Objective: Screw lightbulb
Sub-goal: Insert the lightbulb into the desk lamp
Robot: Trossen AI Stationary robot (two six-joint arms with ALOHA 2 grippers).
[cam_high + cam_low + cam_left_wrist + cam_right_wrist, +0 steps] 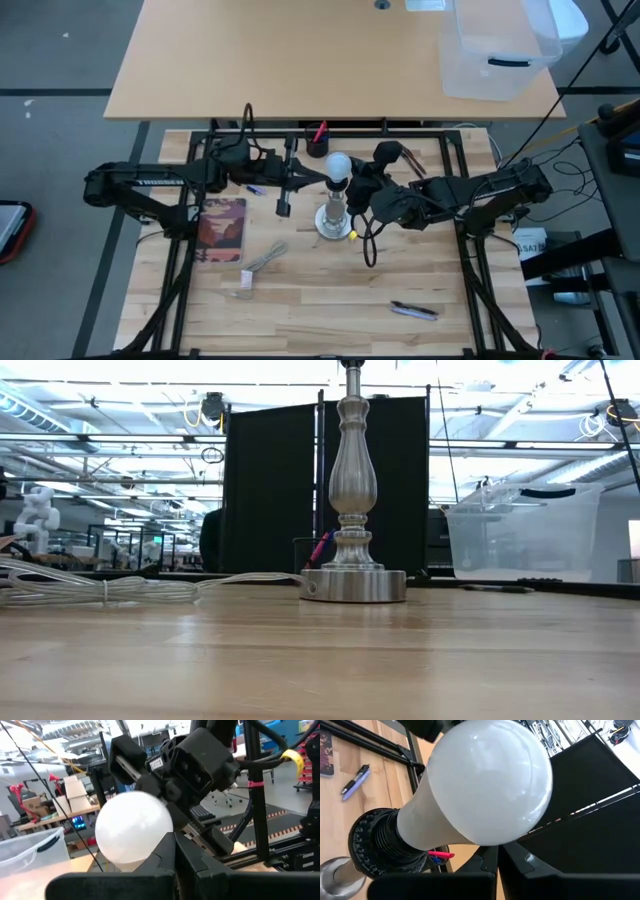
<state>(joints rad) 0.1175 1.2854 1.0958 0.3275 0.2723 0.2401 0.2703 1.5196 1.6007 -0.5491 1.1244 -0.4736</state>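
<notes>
Table [300, 300]: one lightbulb [340, 166], two closed pincers.

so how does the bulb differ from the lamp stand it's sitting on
The frosted white round lightbulb is glossy and opaque white; the silvery turned-metal lamp stand is shiny brushed metal. The lightbulb is one smooth globe tapering to a neck; the stand is a tall baluster post on a flat disc foot. The lightbulb sits on top, the stand rests on the wooden table. Both stand upright in line.
</notes>
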